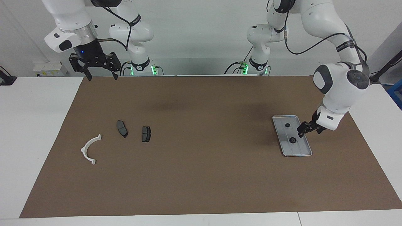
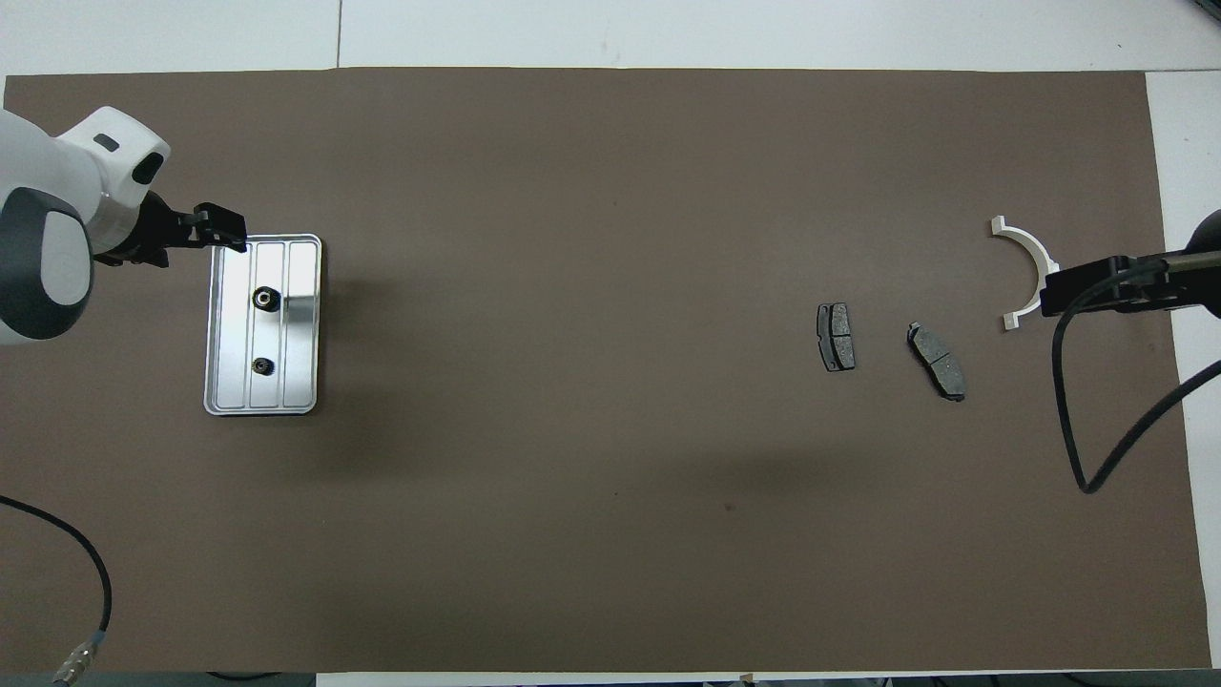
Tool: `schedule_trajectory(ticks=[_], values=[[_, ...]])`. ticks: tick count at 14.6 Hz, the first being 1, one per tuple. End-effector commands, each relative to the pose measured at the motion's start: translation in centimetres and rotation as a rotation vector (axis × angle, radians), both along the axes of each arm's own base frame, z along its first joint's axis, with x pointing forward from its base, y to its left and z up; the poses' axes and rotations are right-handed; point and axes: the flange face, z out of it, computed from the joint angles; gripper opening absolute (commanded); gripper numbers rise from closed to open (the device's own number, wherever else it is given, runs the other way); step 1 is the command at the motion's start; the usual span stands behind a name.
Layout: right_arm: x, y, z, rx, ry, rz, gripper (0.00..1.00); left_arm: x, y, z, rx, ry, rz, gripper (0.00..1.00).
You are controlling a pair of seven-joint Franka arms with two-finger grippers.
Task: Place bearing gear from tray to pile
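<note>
The silver ribbed tray (image 1: 298, 150) (image 2: 300, 382) lies toward the left arm's end of the table. Two small dark round parts lie on it; the larger gear (image 1: 292, 140) (image 2: 265, 300) has a pale centre and lies farther from the robots than the smaller part (image 1: 287, 125) (image 2: 262, 365). My left gripper (image 1: 309, 131) (image 2: 221, 237) is open and empty, low over the tray's rim beside the gear. The pile lies toward the right arm's end: a white arc (image 1: 89, 149) (image 2: 1030, 262) and two brake pads (image 1: 122, 128) (image 1: 146, 133). My right gripper (image 1: 99, 67) (image 2: 1054, 290) waits open, raised.
A brown mat (image 1: 201, 175) covers most of the white table (image 1: 31, 125). A black cable (image 2: 1078, 410) hangs from the right arm, and another cable (image 2: 91, 572) shows by the left arm. A wide stretch of bare mat separates tray and pile.
</note>
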Motion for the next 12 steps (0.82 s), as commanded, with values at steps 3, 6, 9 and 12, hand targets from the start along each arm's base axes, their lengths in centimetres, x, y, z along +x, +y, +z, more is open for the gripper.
schedule_trajectory(ticks=[3, 6, 9, 12], values=[[-0.4, -0.5, 0.5, 0.034, -0.013, -0.024, 1.0, -1.1, -0.7, -4.1, 0.007, 0.014, 0.002, 0.73], [-0.4, -0.4, 0.6, 0.038, -0.017, -0.025, 1.0, -2.2, -1.4, -5.6, 0.006, 0.014, 0.013, 0.72], [-0.4, -0.3, 0.6, 0.038, -0.019, -0.02, 1.0, -3.5, -1.5, -6.6, 0.007, 0.028, 0.011, 0.69], [-0.4, -0.6, 0.6, 0.038, -0.016, -0.028, 1.0, -3.8, -1.6, -6.7, 0.007, 0.037, 0.009, 0.64]])
